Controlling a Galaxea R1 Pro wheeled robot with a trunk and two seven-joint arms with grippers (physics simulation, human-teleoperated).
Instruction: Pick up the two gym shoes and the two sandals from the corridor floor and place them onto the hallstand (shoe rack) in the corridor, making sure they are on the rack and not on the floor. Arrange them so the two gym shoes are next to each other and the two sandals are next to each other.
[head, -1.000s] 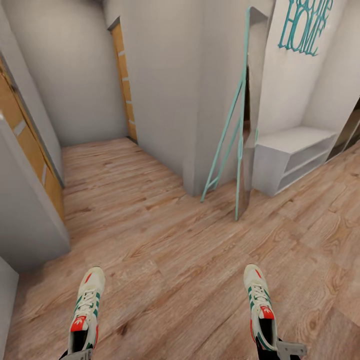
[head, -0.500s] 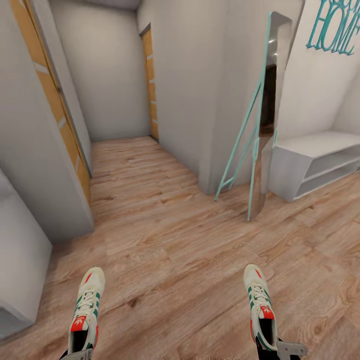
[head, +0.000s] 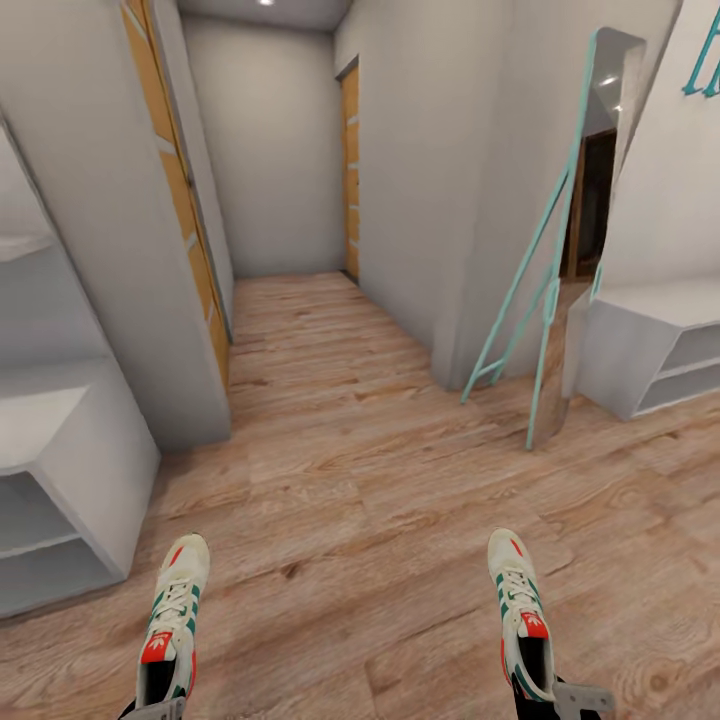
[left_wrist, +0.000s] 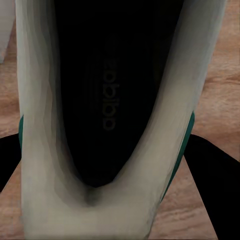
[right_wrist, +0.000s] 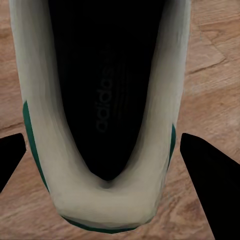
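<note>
Cream-white gym shoes (head: 172, 625) (head: 520, 610) sit clamped in the left gripper (head: 155, 708) and right gripper (head: 560, 697) above the corridor floor (head: 350, 500).

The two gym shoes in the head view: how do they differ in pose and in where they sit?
The left gym shoe is carried at the robot's left, its toe leaning slightly rightward; the right gym shoe is carried at the right, its toe leaning slightly leftward. The left one hangs near the white shelving unit; the right one hangs over bare corridor floor. Both are cream-white with green stripes, toes pointing forward.
</note>
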